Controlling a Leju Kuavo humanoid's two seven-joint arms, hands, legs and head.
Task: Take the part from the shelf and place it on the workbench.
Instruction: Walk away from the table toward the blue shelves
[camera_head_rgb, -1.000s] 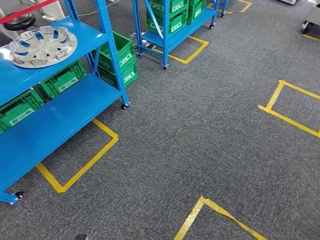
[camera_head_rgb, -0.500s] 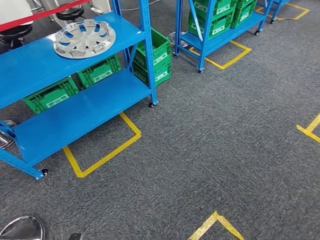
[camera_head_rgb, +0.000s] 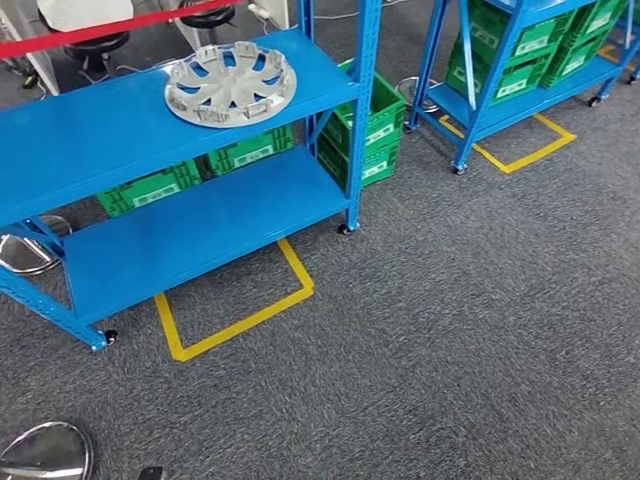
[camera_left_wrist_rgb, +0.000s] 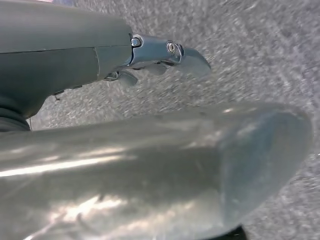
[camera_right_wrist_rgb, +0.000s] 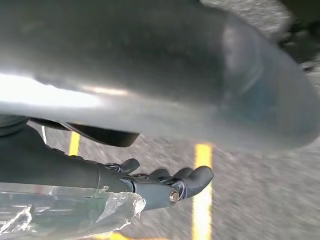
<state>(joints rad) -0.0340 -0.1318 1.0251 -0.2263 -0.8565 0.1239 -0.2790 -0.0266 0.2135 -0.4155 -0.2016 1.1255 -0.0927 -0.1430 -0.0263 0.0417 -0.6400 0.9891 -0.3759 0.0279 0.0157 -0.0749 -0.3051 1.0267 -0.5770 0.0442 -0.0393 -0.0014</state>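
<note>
The left hand (camera_left_wrist_rgb: 158, 55) hangs over grey carpet, its fingers (camera_left_wrist_rgb: 188, 57) stretched out loosely and holding nothing. The right hand (camera_right_wrist_rgb: 166, 185) likewise holds nothing, fingers (camera_right_wrist_rgb: 198, 179) slightly curled and spread, above yellow floor tape (camera_right_wrist_rgb: 203, 200). The part, a silver wheel cover (camera_head_rgb: 230, 83), lies flat, face down, on the top level of the blue shelf (camera_head_rgb: 98, 135), toward its right end; being round, it has no long axis.
</note>
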